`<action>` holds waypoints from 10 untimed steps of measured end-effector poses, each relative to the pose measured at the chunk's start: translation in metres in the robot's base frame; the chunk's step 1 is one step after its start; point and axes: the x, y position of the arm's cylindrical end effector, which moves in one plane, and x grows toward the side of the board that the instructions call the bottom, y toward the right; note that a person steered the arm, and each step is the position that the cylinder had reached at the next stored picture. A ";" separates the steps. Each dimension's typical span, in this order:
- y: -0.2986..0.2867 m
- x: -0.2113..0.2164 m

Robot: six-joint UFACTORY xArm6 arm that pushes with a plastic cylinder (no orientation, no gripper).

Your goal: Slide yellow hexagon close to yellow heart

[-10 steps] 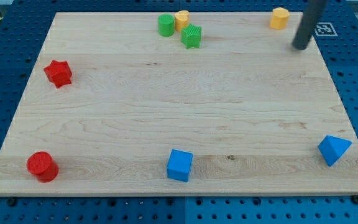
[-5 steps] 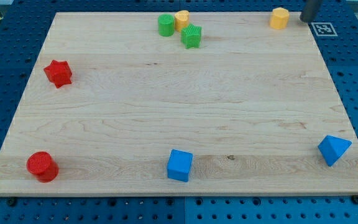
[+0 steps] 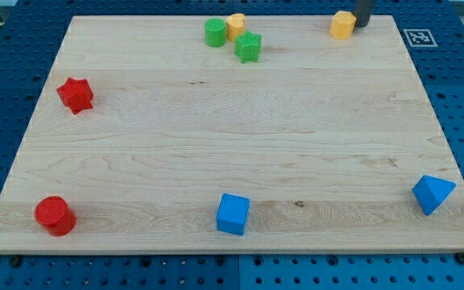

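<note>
The yellow hexagon (image 3: 343, 24) sits near the board's top edge, right of centre. My tip (image 3: 361, 24) is right against its right side. The yellow heart (image 3: 236, 25) is at the top edge further left, between a green cylinder (image 3: 215, 33) on its left and a green ribbed block (image 3: 248, 47) just below and to its right.
A red star (image 3: 75, 94) lies at the left, a red cylinder (image 3: 55, 215) at the bottom left, a blue cube (image 3: 233, 213) at the bottom middle and a blue wedge-shaped block (image 3: 432, 193) at the bottom right. The wooden board (image 3: 232, 145) ends just above the top blocks.
My tip moved up to the top edge, then left onto the yellow hexagon's right side. The hexagon has slid a little to the left.
</note>
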 end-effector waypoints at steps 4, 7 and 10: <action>-0.041 0.034; -0.075 0.012; -0.147 0.011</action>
